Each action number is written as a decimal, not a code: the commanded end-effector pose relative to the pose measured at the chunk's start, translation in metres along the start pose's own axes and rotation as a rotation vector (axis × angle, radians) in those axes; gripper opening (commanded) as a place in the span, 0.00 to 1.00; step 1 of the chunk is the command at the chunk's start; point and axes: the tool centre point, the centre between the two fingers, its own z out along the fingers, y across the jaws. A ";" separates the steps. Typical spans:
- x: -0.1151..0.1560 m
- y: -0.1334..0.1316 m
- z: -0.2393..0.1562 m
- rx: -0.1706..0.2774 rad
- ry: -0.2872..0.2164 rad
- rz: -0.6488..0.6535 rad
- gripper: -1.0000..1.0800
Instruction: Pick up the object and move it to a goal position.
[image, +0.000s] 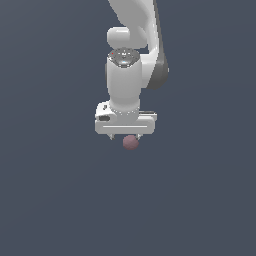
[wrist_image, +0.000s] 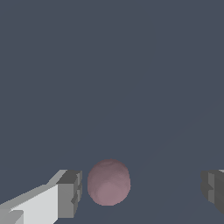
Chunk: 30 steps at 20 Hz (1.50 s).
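Observation:
The small dusky pinkish-red ball (image: 130, 142) shows just below the white gripper (image: 126, 136) in the exterior view. In the wrist view the ball (wrist_image: 108, 182) lies between the two grey fingertips (wrist_image: 70, 192), close to one of them and well apart from the other. The gripper (wrist_image: 142, 192) is open with its jaws wide, and neither finger touches the ball. The gripper body hides most of the fingers in the exterior view.
The white arm (image: 131, 50) rises straight above the gripper. A plain dark grey-blue surface (image: 50, 200) fills both views. No other object shows.

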 end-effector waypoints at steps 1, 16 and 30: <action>0.000 0.000 0.000 0.000 0.000 0.000 0.96; 0.006 0.021 -0.009 -0.008 0.007 0.009 0.96; -0.005 0.011 0.007 0.000 -0.006 0.206 0.96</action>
